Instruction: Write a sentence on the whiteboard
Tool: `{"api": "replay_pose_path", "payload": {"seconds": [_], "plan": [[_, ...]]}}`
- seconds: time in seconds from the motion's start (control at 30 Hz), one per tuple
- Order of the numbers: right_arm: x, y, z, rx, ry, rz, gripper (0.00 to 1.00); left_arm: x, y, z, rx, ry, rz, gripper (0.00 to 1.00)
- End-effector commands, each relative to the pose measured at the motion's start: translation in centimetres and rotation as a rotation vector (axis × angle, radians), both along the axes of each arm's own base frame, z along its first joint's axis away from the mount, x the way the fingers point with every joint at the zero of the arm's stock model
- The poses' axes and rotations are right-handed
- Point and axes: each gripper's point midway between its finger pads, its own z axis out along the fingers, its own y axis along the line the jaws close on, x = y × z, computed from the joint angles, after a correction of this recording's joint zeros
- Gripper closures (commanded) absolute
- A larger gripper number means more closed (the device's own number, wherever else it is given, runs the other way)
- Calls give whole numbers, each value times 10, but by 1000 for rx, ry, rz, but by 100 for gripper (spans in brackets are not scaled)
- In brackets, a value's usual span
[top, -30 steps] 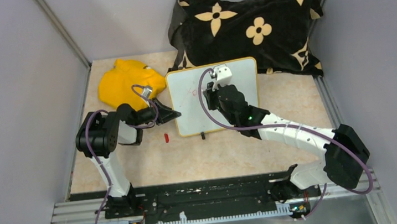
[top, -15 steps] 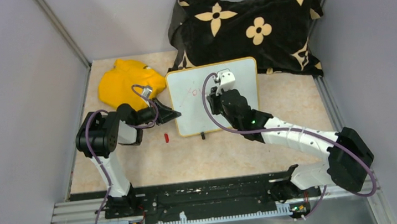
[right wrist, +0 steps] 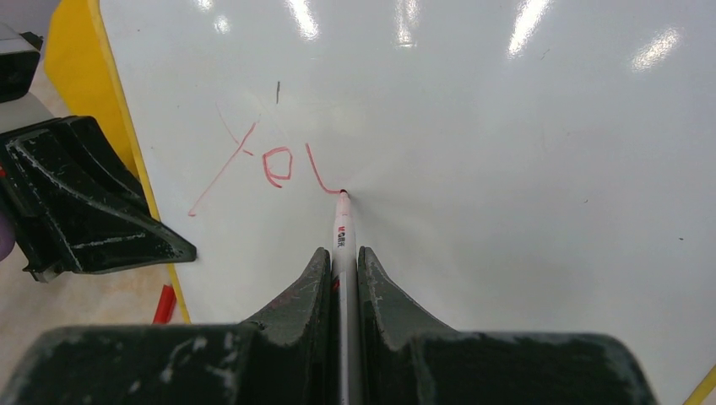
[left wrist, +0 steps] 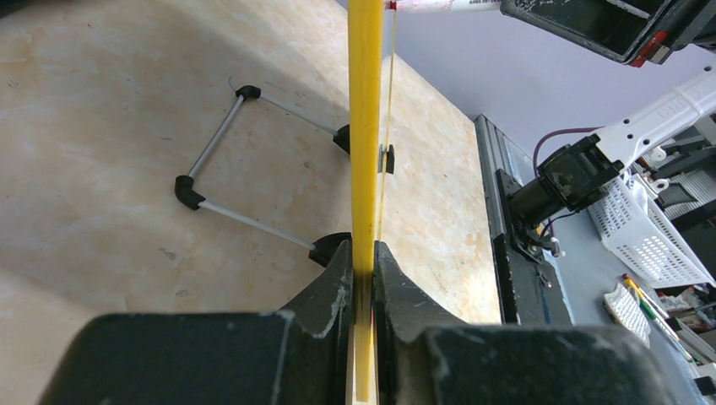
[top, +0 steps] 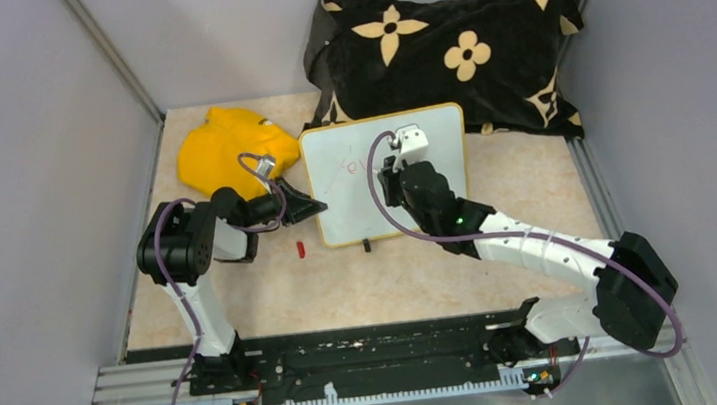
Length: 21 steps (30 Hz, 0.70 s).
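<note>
My right gripper [right wrist: 342, 257] pinches thin marker [right wrist: 343, 228], tip on glossy board [right wrist: 507, 169]; left gripper [left wrist: 363, 253] clamps its yellow rim [left wrist: 365, 126].

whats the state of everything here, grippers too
whiteboard: propped on its wire stand, mostly blank
sentence: just begun, "Ye" and part of a third letter in red
marker: uncapped, tip on the board
right gripper: shut on the marker
left gripper: shut on the whiteboard's left edge
red cap: off the marker, lying by the board
yellow cloth: crumpled
black flowered cloth: bunched at the back
</note>
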Motion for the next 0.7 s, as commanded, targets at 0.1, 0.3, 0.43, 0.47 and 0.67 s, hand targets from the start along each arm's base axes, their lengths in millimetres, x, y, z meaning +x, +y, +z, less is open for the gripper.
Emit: {"api": "replay_pose_path", "payload": {"seconds": [0.1, 0.3, 0.43, 0.47, 0.67], "plan": [[14, -15, 27, 10, -58, -72, 100, -9, -6, 3, 5, -43, -44, 100], [20, -9, 38, 18, -74, -65, 100, -10, -8, 2, 12, -44, -49, 100], [23, -6, 42, 19, -82, -65, 100, -10, -8, 1, 13, -43, -50, 100], [24, -5, 43, 20, -83, -64, 100, -10, -8, 1, 13, -43, -49, 100], [28, 0, 46, 25, -85, -57, 100, -10, -8, 1, 13, -45, -49, 100]]}}
